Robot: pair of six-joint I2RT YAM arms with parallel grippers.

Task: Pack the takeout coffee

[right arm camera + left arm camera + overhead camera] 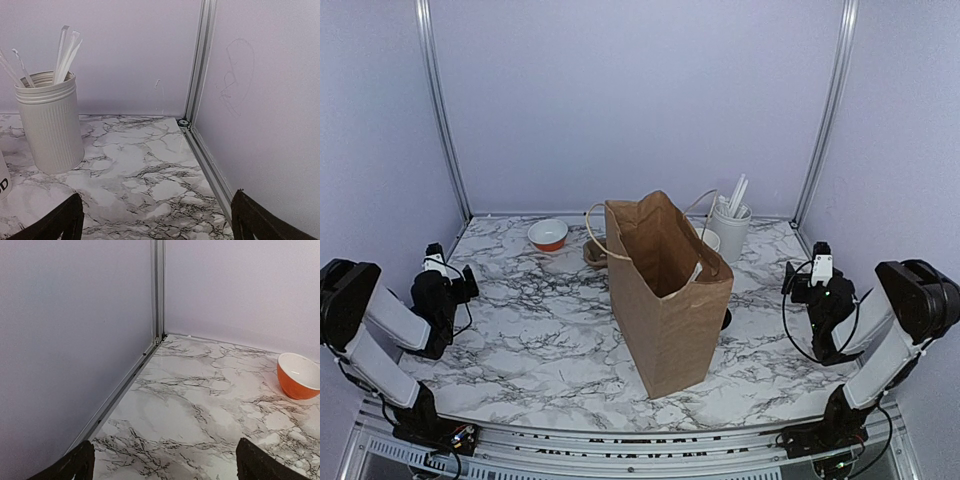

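The takeout coffee cup (708,238) stands upright near the far edge of the surface (540,330), right of centre. It is just behind the far right corner of the brown paper bag (665,300) and just beside the white ribbed cup (731,232) that holds white stirrers (737,195). From above only its white rim shows past the bag. In the right wrist view a sliver of it sits at the left border, with a dark letter near its base. A black lid (725,320) peeps out as a dark sliver low at the bag's right side, mostly hidden. The bag stands upright in the middle of the surface, its mouth open and its cord handles sticking out at the left and right sides. An orange bowl (548,235) with a white inside sits near the far edge, left of centre, well apart from the bag. The left claw (450,268) hangs by the left edge, facing the far left corner, its jaws spread wide with nothing between them. The right claw (807,268) hangs by the right edge, facing the far right corner, its jaws likewise wide apart and empty. Neither claw touches the cup, the lid or the bag.
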